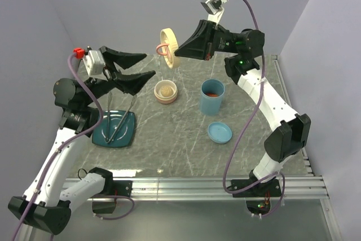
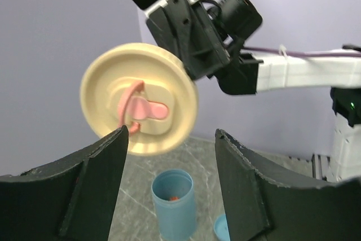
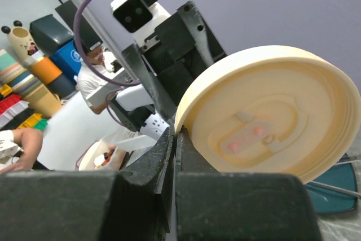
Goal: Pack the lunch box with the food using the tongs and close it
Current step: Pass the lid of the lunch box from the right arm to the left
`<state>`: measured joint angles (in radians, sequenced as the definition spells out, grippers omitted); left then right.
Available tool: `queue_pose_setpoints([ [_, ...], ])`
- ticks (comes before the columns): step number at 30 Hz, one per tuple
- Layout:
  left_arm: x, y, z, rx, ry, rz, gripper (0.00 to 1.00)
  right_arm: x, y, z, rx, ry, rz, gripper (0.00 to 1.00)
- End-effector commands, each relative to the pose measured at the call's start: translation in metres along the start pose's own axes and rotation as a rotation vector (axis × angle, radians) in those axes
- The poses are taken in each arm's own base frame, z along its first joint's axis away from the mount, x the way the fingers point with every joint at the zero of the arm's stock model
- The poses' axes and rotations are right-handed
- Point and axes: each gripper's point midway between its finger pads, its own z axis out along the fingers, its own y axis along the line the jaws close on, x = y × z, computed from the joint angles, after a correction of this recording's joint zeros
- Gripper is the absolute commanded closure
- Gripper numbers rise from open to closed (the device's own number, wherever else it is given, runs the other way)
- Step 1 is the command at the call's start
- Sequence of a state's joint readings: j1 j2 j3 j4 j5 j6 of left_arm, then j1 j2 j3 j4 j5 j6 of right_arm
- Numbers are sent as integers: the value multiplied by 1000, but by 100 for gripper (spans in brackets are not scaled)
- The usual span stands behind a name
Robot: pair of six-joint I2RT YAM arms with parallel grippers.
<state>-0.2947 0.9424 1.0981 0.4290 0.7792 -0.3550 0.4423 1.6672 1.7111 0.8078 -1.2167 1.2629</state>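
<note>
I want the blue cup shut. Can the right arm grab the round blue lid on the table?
Probably not yet. The right gripper is shut on the round cream lid with a pink handle. The round blue lid lies uncovered near that arm, so only the full grip blocks it.

Bright, even light (soft shadows); wrist foregrounds blurred.

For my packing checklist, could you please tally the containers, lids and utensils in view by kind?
Containers: 2, the beige bowl and the blue cup
Lids: 2, the beige lid and the blue lid
Plates: 1, the teal plate
Tongs: 1, the tongs
Total: 6
</note>
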Motion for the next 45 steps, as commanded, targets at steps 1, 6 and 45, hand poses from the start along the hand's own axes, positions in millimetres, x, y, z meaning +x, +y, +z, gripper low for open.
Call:
queue_pose_setpoints([
  [1,-33,11,9,-37,-117,12,31,-14,28,2,-57,-54,-71,100],
  [6,-37,12,19,14,-137,50,33,-13,40,4,-78,-54,-74,100],
  [45,15,29,45,-11,50,-114,98,-1,24,16,-53,-42,24,60],
])
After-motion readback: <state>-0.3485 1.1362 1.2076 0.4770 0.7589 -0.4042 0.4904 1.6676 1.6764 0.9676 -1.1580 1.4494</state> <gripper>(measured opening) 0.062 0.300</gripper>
